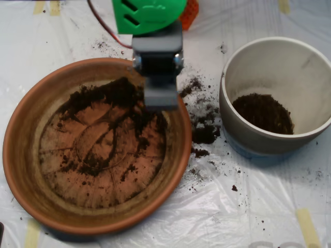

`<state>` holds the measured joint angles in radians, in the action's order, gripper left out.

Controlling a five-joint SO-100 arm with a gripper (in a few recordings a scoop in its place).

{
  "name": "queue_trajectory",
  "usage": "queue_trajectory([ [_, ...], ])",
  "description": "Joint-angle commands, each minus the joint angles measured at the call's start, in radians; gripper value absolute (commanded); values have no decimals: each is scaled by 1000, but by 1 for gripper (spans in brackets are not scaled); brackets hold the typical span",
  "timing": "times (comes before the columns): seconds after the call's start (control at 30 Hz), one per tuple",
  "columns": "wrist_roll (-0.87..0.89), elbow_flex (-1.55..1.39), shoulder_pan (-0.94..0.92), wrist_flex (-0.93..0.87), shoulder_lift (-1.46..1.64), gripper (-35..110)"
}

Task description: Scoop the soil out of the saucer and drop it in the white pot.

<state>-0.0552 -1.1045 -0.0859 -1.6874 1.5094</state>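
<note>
Soil (pixel 111 95) is heaped against the saucer (pixel 20 155) far wall, beneath the end effector (pixel 161 98); whether its shells are spread I cannot tell. Right of the saucer, crumbs (pixel 204 132) dot the tabletop (pixel 258 206), likely spilled, before the white pot (pixel 310 67), already holding earth.

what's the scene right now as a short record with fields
saucer: terracotta, left, mostly scraped bare
soil in saucer: thin dark patches, thickest at the top
tool: grey gripper over the saucer's upper right rim
white pot: right, upright, a soil mound inside
spill: crumbs on the plastic sheet between saucer and pot
</note>
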Motion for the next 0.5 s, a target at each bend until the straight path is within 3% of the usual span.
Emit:
queue_trajectory([
  [0.0,-44,78,74,-18,175,-1],
  [0.47,-181,64,431,26,230,-1],
])
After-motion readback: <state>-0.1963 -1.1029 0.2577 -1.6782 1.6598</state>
